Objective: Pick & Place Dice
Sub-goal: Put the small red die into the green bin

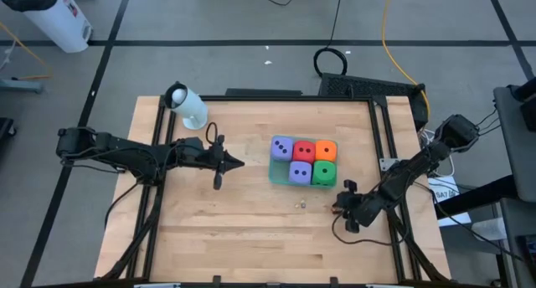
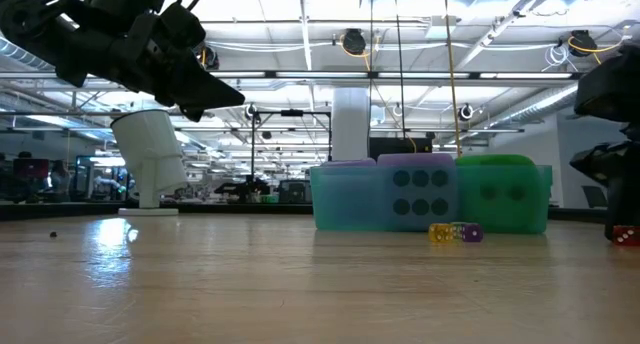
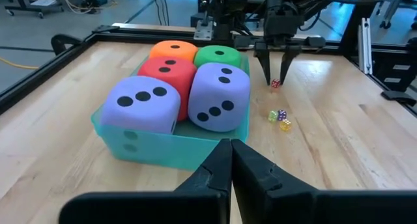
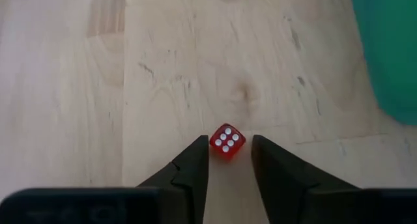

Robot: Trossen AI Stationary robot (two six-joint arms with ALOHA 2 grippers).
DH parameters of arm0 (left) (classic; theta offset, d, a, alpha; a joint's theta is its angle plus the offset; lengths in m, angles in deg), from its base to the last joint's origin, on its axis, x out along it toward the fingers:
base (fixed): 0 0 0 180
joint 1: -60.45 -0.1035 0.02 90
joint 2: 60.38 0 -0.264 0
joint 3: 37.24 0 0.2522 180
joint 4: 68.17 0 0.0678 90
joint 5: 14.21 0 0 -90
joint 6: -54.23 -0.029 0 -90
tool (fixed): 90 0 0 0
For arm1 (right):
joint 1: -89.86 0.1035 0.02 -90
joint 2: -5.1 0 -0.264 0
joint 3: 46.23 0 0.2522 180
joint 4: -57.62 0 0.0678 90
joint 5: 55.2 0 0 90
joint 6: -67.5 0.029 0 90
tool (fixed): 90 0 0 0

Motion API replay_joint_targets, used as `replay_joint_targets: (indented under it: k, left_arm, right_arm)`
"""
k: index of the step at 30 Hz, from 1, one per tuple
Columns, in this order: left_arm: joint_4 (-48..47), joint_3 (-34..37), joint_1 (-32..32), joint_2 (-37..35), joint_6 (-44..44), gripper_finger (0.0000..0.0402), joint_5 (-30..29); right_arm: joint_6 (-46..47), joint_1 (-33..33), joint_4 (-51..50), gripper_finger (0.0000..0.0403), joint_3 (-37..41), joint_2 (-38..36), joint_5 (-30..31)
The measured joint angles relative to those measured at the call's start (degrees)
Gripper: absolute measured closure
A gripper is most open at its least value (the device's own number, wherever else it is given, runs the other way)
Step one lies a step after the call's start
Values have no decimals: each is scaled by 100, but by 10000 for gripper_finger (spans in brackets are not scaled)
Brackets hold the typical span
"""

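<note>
My right end effector (image 4: 228, 160) is down low by the wood surface (image 1: 251, 229), near its right edge. Fingers are apart, not gripping. A tiny red die (image 4: 227, 142) w/ white dots sits right at the tips, between them. I can't tell if they touch it.

My left end effector (image 3: 230, 160) hangs up in the air over the left-middle of the surface, pointing at the tray. Its fingers are pressed together w/ nothing in them.

The 5 big dice are all packed in the teal tray (image 3: 140, 146), about mid-surface, a bit to the right. In the left wrist view, the 2 purple dice (image 3: 138, 103) are at the near side, with a small gap between them. The red die (image 3: 166, 71) is just behind them. The orange die (image 3: 172, 49) & green die (image 3: 217, 55) are at the far side, side by side.

A few more tiny dice (image 3: 280, 118), yellow & purple, lie on the wood near the tray, between it & my right arm.

A white roll thing (image 1: 188, 105) stands at the far left corner of the surface.
</note>
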Motion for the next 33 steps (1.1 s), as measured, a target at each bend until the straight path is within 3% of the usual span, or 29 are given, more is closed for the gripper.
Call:
replay_joint_targets:
  k: [8, 24, 28, 33]
  left_arm:
    - [0, 0, 0, 2, 29, 380, -1]
    - [0, 0, 0, 2, 44, 380, -3]
    - [-1, 0, 0, 2, 44, 380, -6]
    - [11, 0, -4, 2, 46, 380, -13]
  right_arm:
    - [-147, -2, 1279, 316, 493, 8, 105]
    - [38, -9, 1224, 336, 491, 11, -139]
    - [-219, -89, 1587, 346, 388, -56, -485]
    - [-750, -228, 1599, 347, -139, -117, -489]
